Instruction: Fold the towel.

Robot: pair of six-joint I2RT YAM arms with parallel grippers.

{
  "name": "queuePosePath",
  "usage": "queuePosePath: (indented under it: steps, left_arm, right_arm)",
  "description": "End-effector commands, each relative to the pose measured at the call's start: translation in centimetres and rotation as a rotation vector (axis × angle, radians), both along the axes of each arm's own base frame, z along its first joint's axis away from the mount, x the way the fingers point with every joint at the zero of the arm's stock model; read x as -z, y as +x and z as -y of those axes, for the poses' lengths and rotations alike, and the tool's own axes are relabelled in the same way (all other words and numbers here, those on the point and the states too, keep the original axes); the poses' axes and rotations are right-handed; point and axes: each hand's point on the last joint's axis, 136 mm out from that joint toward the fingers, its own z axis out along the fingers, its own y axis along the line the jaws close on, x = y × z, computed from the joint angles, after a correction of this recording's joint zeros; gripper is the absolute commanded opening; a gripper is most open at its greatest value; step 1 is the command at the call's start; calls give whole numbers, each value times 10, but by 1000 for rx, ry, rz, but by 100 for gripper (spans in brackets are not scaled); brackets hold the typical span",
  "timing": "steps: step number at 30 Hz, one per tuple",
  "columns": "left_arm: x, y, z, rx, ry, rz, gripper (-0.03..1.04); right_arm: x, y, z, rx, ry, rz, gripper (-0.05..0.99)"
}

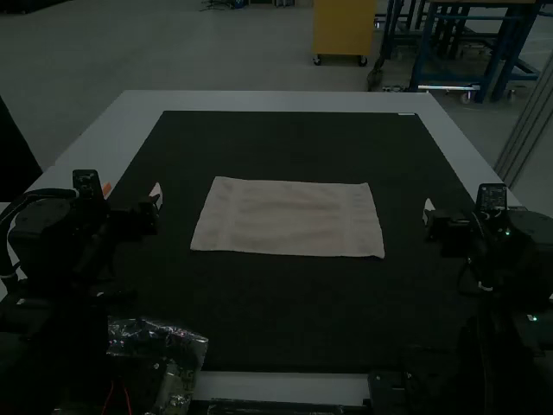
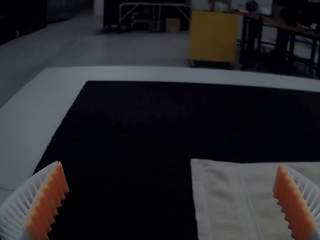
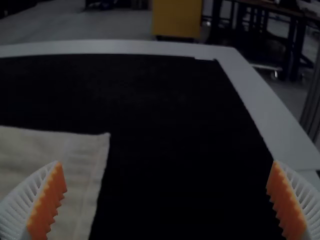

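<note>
Crinkled plastic (image 1: pixel 183 344) lies near, dark mat (image 1: pixel 294 311) bordering every towel (image 1: pixel 288 218) edge.

My left wrist view's edge cuts off the towel (image 2: pixel 225 200), and a finger hides part. At the high view's lower left, I can't tell what the crinkled plastic (image 1: pixel 155 331) covers; the right arm (image 1: pixel 517 259) runs off the right edge.
</note>
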Motion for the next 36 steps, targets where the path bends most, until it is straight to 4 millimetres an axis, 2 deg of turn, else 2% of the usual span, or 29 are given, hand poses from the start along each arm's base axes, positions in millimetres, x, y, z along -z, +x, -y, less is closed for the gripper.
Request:
queuePosePath:
  steps: [1, 22, 26, 28, 31, 32, 33, 35, 36]
  left_arm:
    - [0, 0, -5, -23, -8, 6, 97]
    - [-1, 0, -5, -23, -13, 8, 97]
    - [-3, 0, -5, -23, 28, 19, 97]
    - [-15, 0, -5, -26, 103, 68, 97]
    - [-44, -4, -5, -44, 231, 187, 95]
    - [-55, -6, -4, -60, 365, 232, 94]
    - [-64, -8, -3, -69, 401, 266, 95]
    - [-82, -15, -9, -112, 360, 340, 95]
    - [-85, -15, -9, -111, 365, 348, 94]
  right_arm:
    - [3, 0, 6, 27, -9, -6, 92]
    - [3, 0, 5, 24, -9, -7, 92]
    - [2, 0, 4, 18, -20, -3, 92]
    - [-1, 0, 5, 16, -118, 10, 92]
    - [-3, 0, 4, -11, -394, 21, 92]
    - [-12, 1, 1, -20, -405, 61, 92]
    - [-23, 1, -1, -25, -404, 110, 92]
    - [-46, -1, -3, -11, -422, 202, 91]
    - [-59, -2, -4, -3, -436, 253, 90]
